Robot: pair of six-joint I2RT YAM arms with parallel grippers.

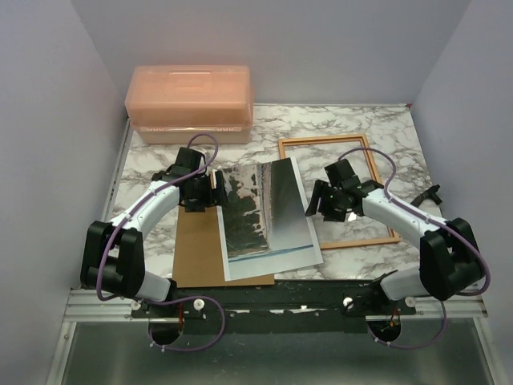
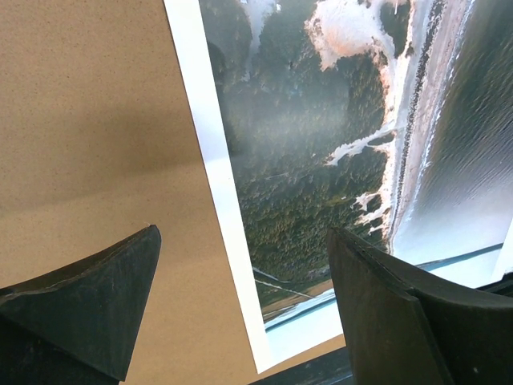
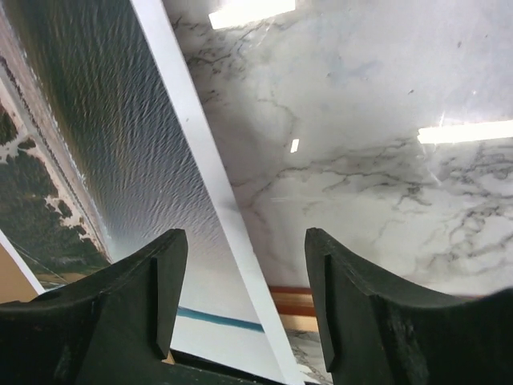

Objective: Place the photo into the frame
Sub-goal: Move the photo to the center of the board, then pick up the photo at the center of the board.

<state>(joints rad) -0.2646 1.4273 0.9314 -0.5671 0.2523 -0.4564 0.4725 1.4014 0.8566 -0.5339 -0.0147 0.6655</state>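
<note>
At the centre of the marble table [image 1: 152, 164], the streaky grey photo print [image 1: 264, 212] is lying not yet inside the thin red-orange rectangular frame [image 1: 321, 140], left gripper [image 2: 240, 265] and right gripper [image 3: 244, 265] both gaping empty.

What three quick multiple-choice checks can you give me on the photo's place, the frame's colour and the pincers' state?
1. The photo lies:
A. inside the opening of the frame
B. partly on the brown board
C. held up in the air

2. The frame is:
A. red-orange
B. blue
C. black

3. The left pincer and right pincer are:
A. both shut on the photo
B. one shut, one open
C. both open, holding nothing

Answers:
1. B, since the photo's left part covers the board in the top view.
2. A, since the frame's rails show orange from above.
3. C, since each wrist view shows the fingers apart with nothing gripped between them.
</note>
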